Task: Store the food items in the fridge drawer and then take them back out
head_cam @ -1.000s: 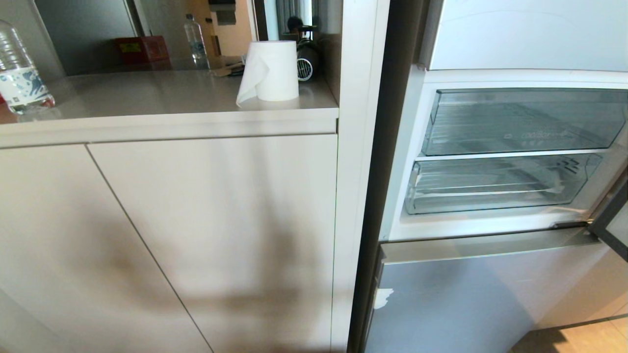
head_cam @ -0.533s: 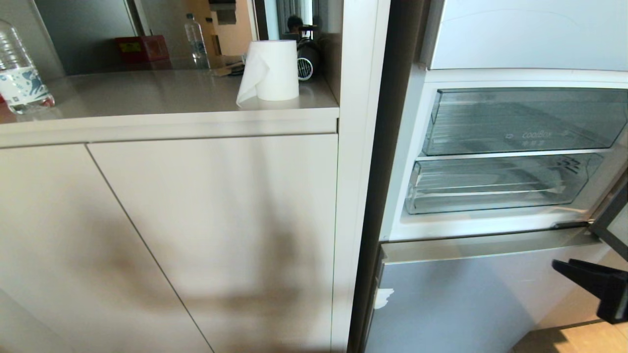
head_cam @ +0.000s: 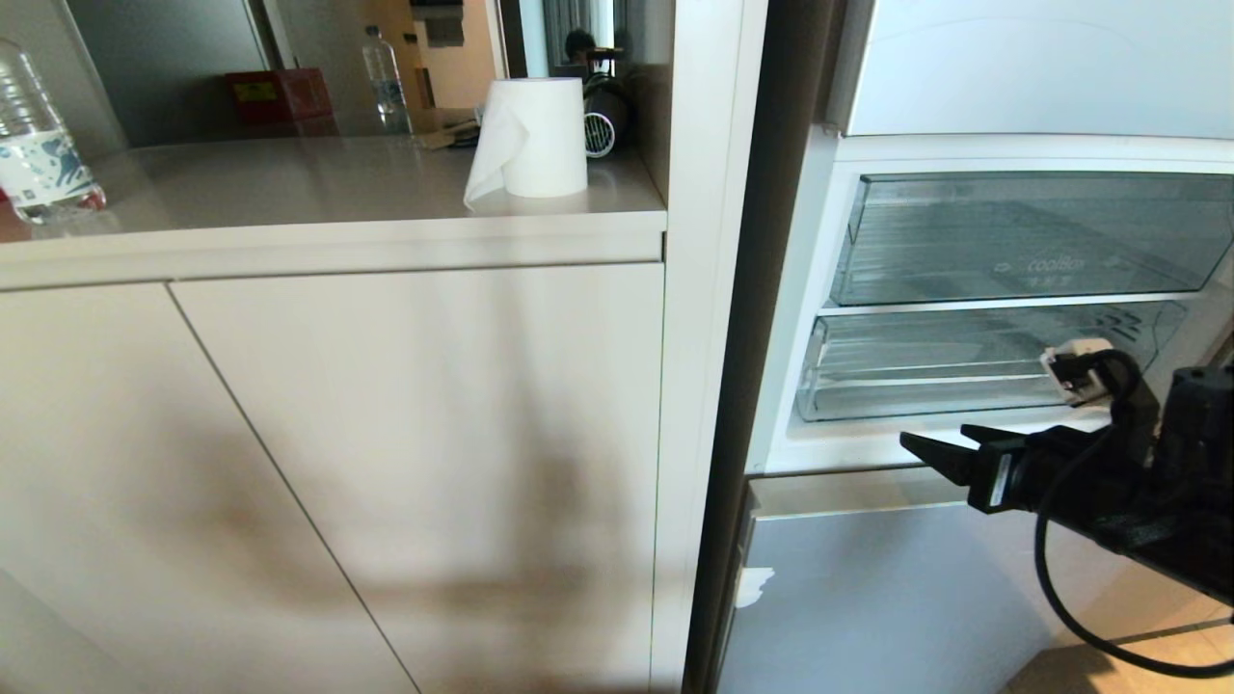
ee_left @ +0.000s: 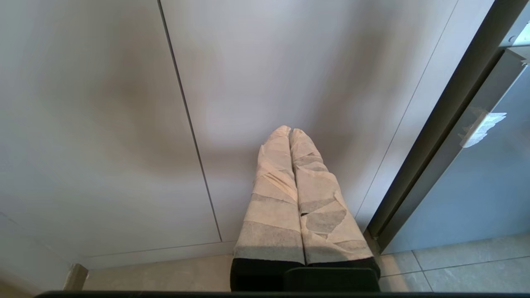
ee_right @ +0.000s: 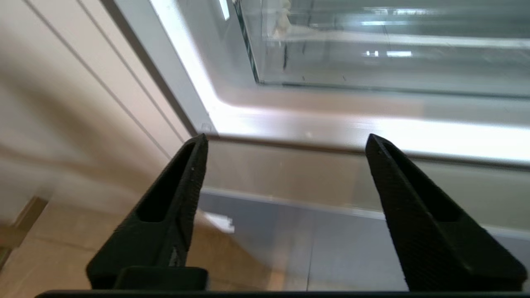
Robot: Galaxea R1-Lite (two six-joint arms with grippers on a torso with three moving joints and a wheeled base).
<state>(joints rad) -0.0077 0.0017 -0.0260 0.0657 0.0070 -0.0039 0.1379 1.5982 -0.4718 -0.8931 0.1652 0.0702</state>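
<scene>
The right tool is matt black, with two long fingers that taper to blunt points. Each finger has a finely ribbed inner face and a hollow, slot-like recess along its outer side. Behind the fingers sits a blocky black body with a thin pale strip across it. A black cable loops from that body, hanging in a wide curve on the near side. A small white connector block sits on top of the wrist, with a black lead running from it.

The left tool looks different: its two fingers are wrapped in overlapping strips of pale beige tape, with greyer patches showing through. At their base is a black housing.
</scene>
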